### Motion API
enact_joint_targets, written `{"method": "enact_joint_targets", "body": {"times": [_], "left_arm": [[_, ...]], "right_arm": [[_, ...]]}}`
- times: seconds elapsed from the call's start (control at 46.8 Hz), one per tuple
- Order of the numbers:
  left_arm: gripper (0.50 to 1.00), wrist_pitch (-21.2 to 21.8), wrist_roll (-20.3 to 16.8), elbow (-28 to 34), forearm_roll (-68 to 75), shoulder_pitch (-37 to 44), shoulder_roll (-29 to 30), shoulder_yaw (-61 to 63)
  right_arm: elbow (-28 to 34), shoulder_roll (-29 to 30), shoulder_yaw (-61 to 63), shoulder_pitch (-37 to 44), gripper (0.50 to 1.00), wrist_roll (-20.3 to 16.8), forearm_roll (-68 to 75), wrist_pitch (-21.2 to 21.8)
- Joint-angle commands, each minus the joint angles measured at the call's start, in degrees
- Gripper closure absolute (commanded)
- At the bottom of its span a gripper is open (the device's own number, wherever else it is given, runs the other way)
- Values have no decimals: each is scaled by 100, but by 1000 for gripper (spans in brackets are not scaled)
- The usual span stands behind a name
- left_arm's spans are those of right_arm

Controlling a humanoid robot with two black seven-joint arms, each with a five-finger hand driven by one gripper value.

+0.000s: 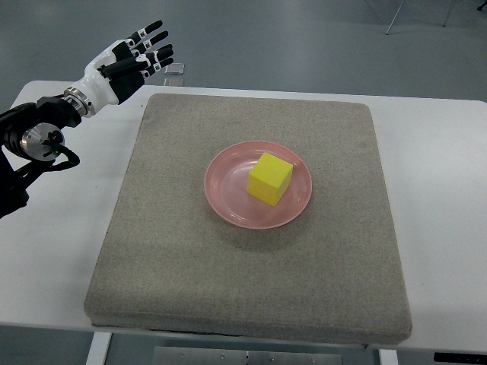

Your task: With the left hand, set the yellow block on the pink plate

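A yellow block (270, 178) sits on the pink plate (228, 199), a little right of its middle. The plate lies on a grey mat (183, 251). My left hand (137, 57) is up at the far left corner of the table, well away from the plate. Its fingers are spread and it holds nothing. Its black arm (34, 137) comes in from the left edge. The right arm does not show.
The mat covers most of a white table (441, 167). A small clear object (173, 71) lies on the table's far edge just right of my left hand. Grey floor lies beyond the table.
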Motion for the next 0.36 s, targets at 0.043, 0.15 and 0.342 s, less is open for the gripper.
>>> {"method": "enact_joint_targets", "body": {"times": [0.043,0.15,0.342], "left_arm": [[504,-310,79,260,-249,58,-6,-38],[504,-495,290,489,-645,120,-15,-38],[504,-548,510,551,-901,120,-24,-47]], "right_arm": [[9,0,9,0,576,0,9,0],[9,0,-9,0,576,0,9,9],[27,0,-9,-35,576,-9,9,44]]}}
